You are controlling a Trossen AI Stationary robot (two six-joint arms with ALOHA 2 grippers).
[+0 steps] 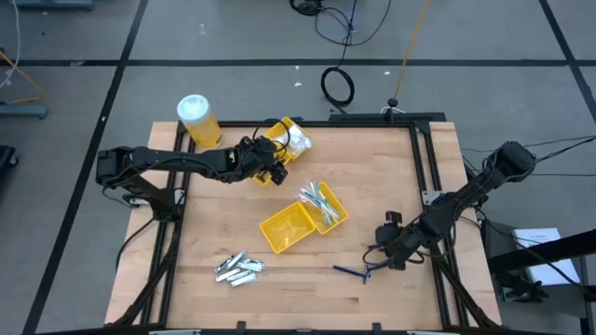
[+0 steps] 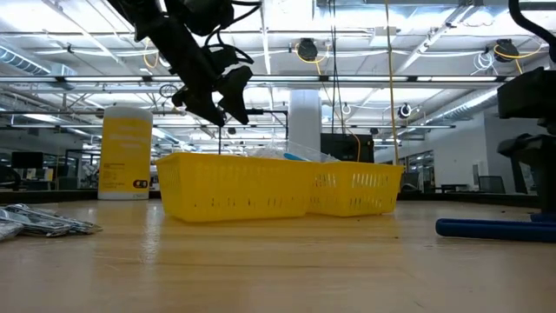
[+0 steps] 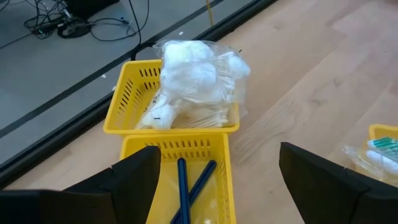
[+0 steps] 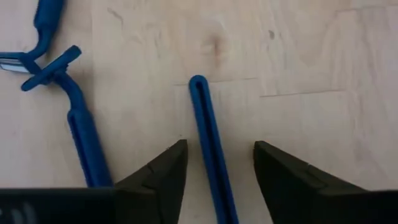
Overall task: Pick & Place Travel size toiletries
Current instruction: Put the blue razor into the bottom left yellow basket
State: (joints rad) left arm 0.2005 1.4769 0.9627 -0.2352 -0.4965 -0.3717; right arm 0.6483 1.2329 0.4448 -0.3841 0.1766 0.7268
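My left gripper is open and hovers above a pair of yellow trays near the table's far edge. The nearer tray holds two dark-blue sticks. The farther tray holds white crinkly packets, heaped above its rim. My right gripper is open and low over the table near its right front. Its fingers stand on either side of a dark-blue razor handle lying flat on the wood, without touching it. Other blue razors lie beside it.
Two more yellow trays sit at the table's middle; one holds slim pale sticks in clear wrap. Silver-grey tubes lie near the front left. A yellow jar with a white lid stands at the far left corner.
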